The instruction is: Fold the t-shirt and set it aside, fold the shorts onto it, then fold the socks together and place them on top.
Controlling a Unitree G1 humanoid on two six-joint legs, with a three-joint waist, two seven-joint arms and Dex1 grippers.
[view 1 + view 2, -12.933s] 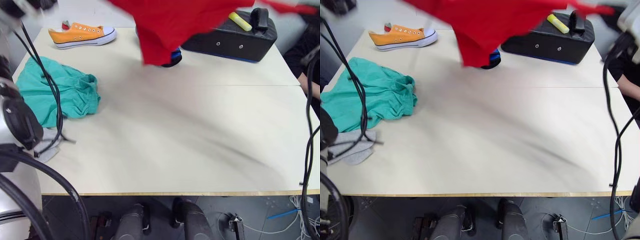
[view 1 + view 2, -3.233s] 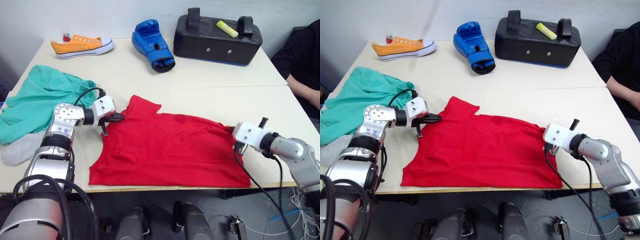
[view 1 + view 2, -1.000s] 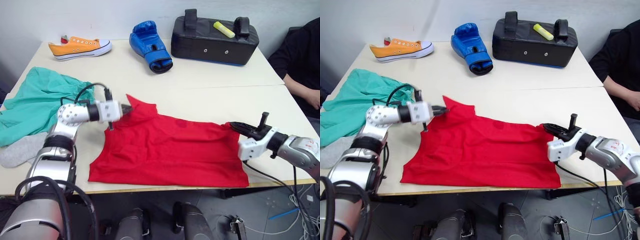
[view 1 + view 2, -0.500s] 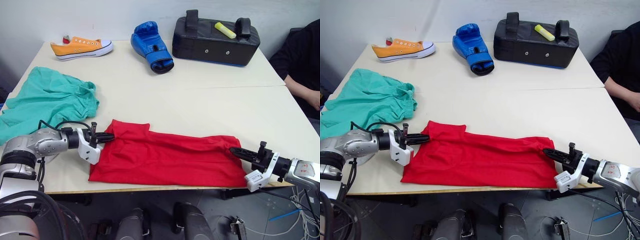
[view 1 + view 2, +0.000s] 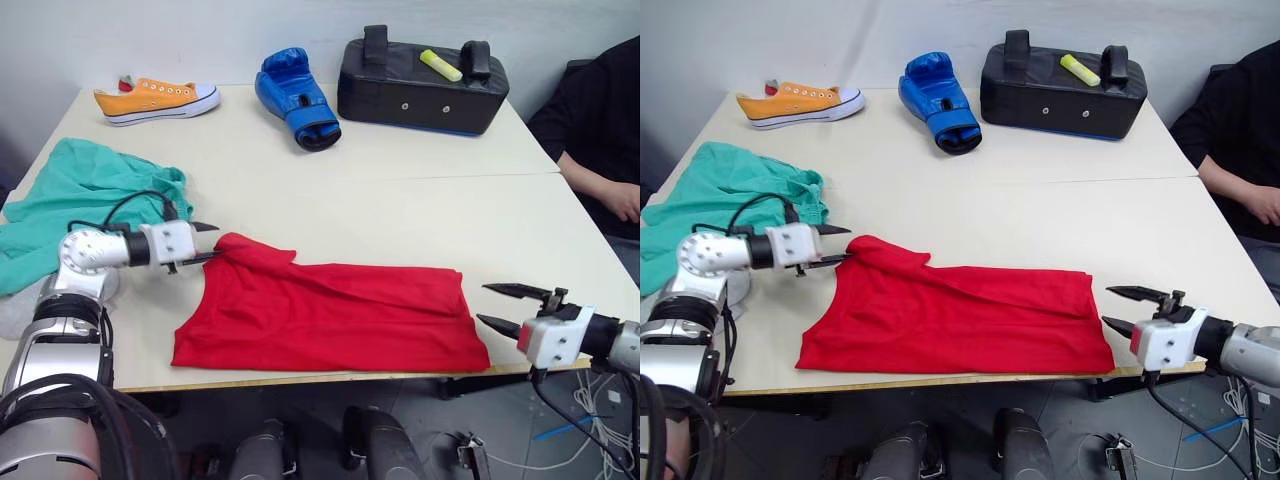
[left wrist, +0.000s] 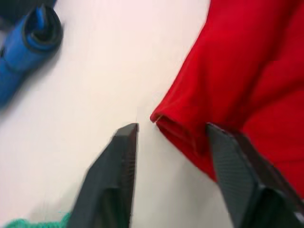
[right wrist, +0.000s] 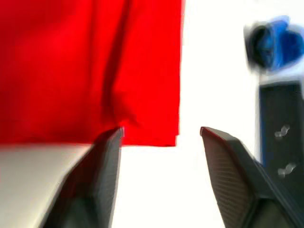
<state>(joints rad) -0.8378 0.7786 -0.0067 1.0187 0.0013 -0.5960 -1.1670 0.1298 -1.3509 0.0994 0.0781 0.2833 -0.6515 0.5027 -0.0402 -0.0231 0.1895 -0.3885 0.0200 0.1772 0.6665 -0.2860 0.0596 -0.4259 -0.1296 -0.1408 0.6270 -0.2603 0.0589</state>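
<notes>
Both grippers' jaws stand apart and empty: the left gripper [image 5: 203, 242] brackets the t-shirt [image 5: 330, 315] corner, while the right gripper [image 5: 508, 307] sits just off its hem. For a clean next fold, I'd seat each corner fully between the jaws before closing.

Bare table [image 5: 420, 205] lay open between the t-shirt [image 5: 330, 315] and the boxing glove [image 5: 297, 97]; the shorts [image 5: 85, 200] crowded the left gripper [image 5: 207, 242].

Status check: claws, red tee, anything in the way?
Left claw open at tee's corner, right claw open off its other end. Red cotton t-shirt lies folded once near table edge. Fold area clear of other items.
</notes>
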